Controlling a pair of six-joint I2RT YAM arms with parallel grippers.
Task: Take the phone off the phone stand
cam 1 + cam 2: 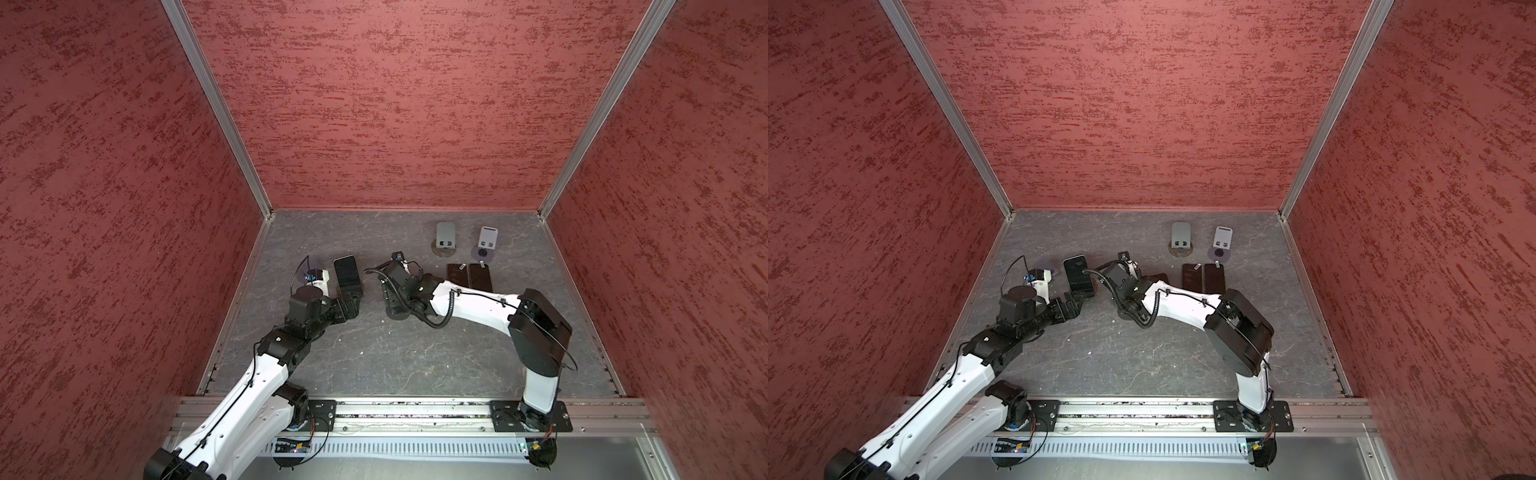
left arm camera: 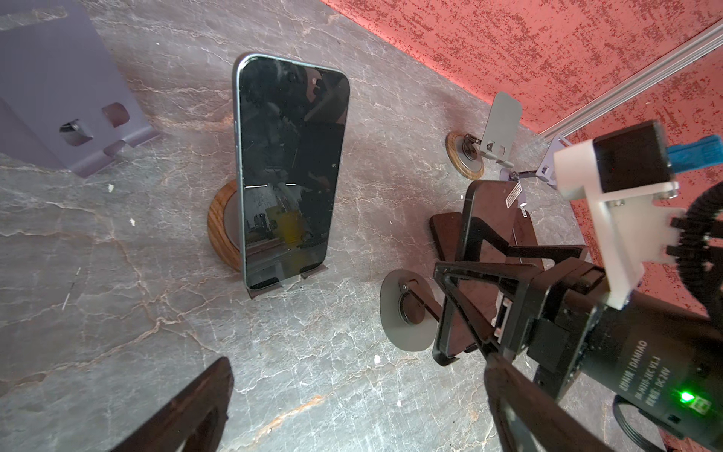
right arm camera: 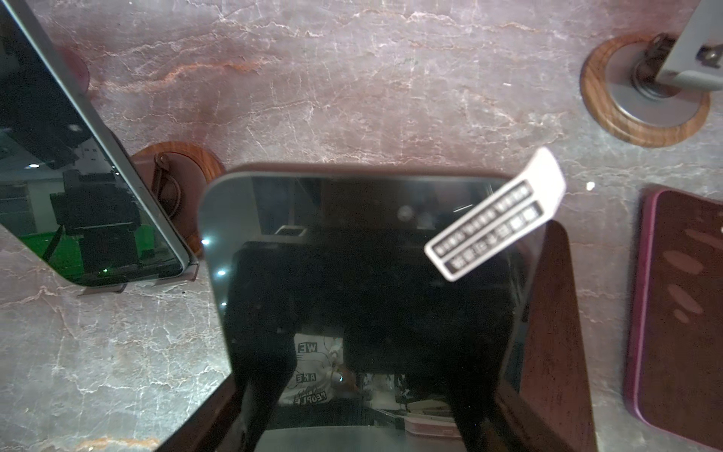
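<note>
- A purple stand [image 2: 58, 98] sits far left on the grey marbled table [image 1: 374, 353] with nothing on it.
- The left gripper [image 1: 352, 300] has its jaws spread wide with nothing between them. It is just short of the silver-edged phone [image 1: 347, 275] and does not touch it.
- That phone stands upright on a wood-ringed stand [image 2: 221, 231], its dark screen facing the left arm.
- Near the middle, the right gripper [image 3: 385, 321] has narrowed onto the tagged phone [image 3: 352, 242], with a finger against each long edge.
- The tagged phone is propped over the grey disc stand [image 2: 407, 313], right of the silver-edged phone and apart from it. The fingers hide whether its lower end rests on the ledge.
- It has a glossy black screen with rounded corners that mirrors the gripper. A white tag [image 3: 497, 215] with dark print sticks out at an upper corner.
- Further right, two dark phones [image 1: 458, 274] [image 1: 481, 277] lie flat side by side.
- Behind them stand a bare grey stand [image 1: 445, 237] on a wooden ring and a pale stand [image 1: 487, 241] on a dark disc.
</note>
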